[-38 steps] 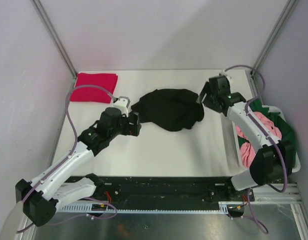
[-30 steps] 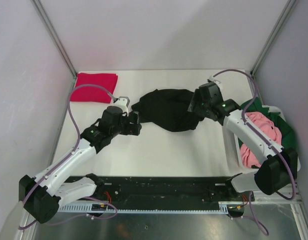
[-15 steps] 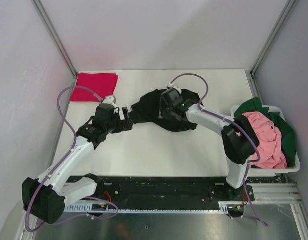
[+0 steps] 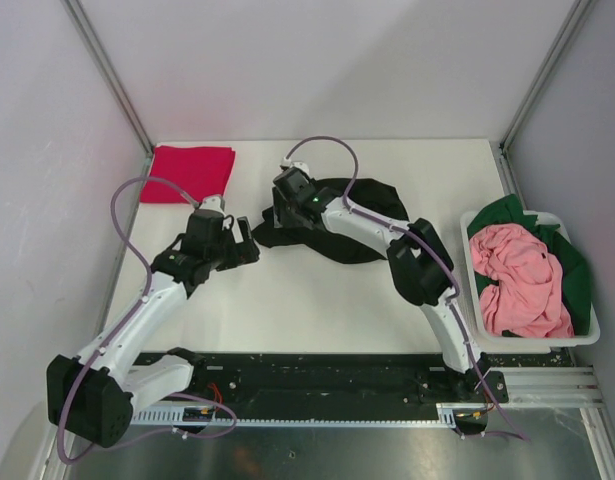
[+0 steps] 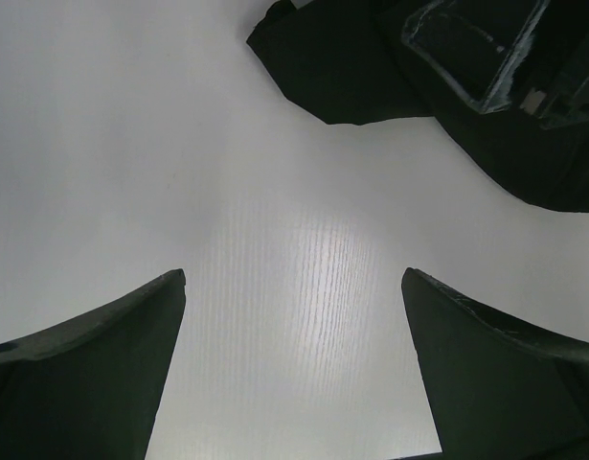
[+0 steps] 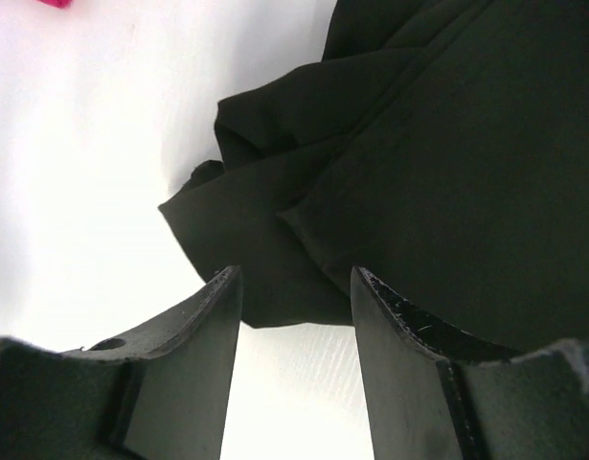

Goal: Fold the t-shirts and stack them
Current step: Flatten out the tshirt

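Your right pincer [image 6: 295,273] has crossed the black t-shirt [image 4: 362,230] to its left edge mid-tabletop [image 4: 317,300], half-narrowed over the hem but gripping nothing, left pincer [image 5: 292,278] wide beside it: spreading looks imminent.

We look down from above and behind the arms onto the whole table [image 4: 317,300], with the bases at the bottom edge. The left wrist camera hangs low over the table and faces down and forward past the left hand [image 5: 294,283]. The black t-shirt [image 5: 351,67] and the right hand [image 5: 486,48] cross its top edge. The right wrist camera sits even nearer, facing down on that shirt's left edge. All three views share this edge.
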